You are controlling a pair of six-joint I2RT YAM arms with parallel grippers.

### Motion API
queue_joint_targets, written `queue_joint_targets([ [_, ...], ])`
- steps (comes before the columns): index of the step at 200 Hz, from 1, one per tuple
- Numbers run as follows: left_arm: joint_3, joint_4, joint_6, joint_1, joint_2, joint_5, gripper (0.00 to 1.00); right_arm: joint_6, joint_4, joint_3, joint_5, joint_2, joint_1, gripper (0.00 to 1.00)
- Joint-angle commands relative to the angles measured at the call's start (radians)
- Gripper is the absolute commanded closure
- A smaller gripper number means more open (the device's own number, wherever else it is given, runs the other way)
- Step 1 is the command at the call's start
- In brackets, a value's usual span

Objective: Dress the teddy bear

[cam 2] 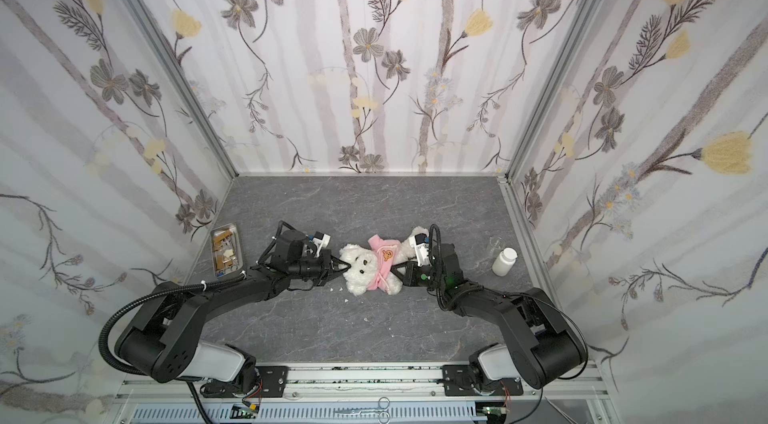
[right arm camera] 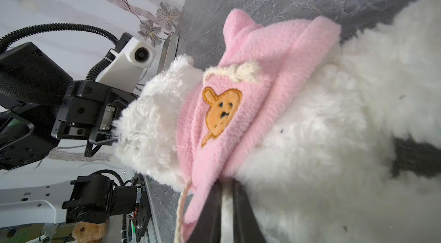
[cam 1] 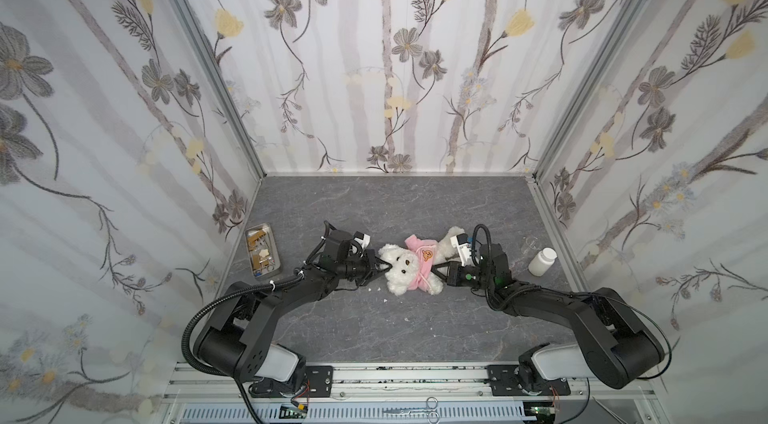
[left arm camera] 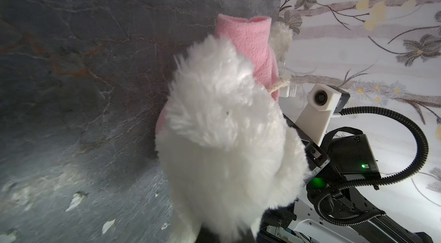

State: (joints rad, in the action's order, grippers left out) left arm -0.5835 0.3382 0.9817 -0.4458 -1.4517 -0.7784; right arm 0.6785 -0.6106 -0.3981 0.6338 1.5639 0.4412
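In both top views the teddy bear (cam 1: pixel 399 272) lies on its back in the middle of the surface (cam 1: pixel 374 330), stretched between the two arms. The left hand (cam 1: pixel 383 266) is clamped shut on the fur of its head, and the right hand (cam 1: pixel 436 270) is at the lower edge of the pink hoodie (cam 1: pixel 419 259). The main risk, I judge, is a tug-of-war: a pull on the hem could drag the head out of a grip that has only fluff. At the far left a metal tray (cam 1: pixel 276 251) holds small brown and pale bits (too small to name). On the right stand a capped white bottle (cam 1: pixel 542 261), contents hidden, and a small clear glass (cam 1: pixel 532 242) that I cannot tell is empty or not. White flecks (cam 1: pixel 379 288) lie near the bear. The left wrist view is mostly filled by the bear's head. A hoodie sleeve ends open beyond it with a paw (left arm camera: pixel 281 36) beside it, so an arm may not be through, and pulling down could bunch the cloth. In the right wrist view the right hand's two dark fingers (right arm camera: pixel 210 208) stand almost together, not yet closed on the hem. The loose cord (right arm camera: pixel 183 196) hangs right beside them and could catch there. The hoodie sits high on the chest.
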Motion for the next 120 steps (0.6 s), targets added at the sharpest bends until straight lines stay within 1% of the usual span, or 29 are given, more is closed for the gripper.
queue_joint_targets([
  [1,-0.010,0.004,-0.012,0.001,0.002,-0.016,1.00,0.039,-0.099,-0.009,0.032,0.008,0.008,0.84],
  [51,-0.013,0.004,-0.012,-0.001,0.001,-0.019,1.00,0.050,-0.101,-0.029,0.018,0.025,0.024,0.79],
  [55,-0.013,0.003,-0.012,-0.002,0.000,-0.021,1.00,0.049,-0.099,-0.031,0.015,0.055,0.026,0.79],
  [80,-0.016,0.003,-0.014,-0.005,-0.002,-0.024,1.00,0.063,-0.117,-0.043,0.009,0.085,0.046,0.78],
  [93,-0.020,0.002,-0.018,-0.009,-0.009,-0.026,1.00,0.076,-0.134,-0.046,0.004,0.095,0.058,0.78],
  [120,-0.023,0.001,-0.017,-0.018,-0.011,-0.025,1.00,0.084,-0.134,-0.044,-0.028,0.104,0.065,0.86],
])
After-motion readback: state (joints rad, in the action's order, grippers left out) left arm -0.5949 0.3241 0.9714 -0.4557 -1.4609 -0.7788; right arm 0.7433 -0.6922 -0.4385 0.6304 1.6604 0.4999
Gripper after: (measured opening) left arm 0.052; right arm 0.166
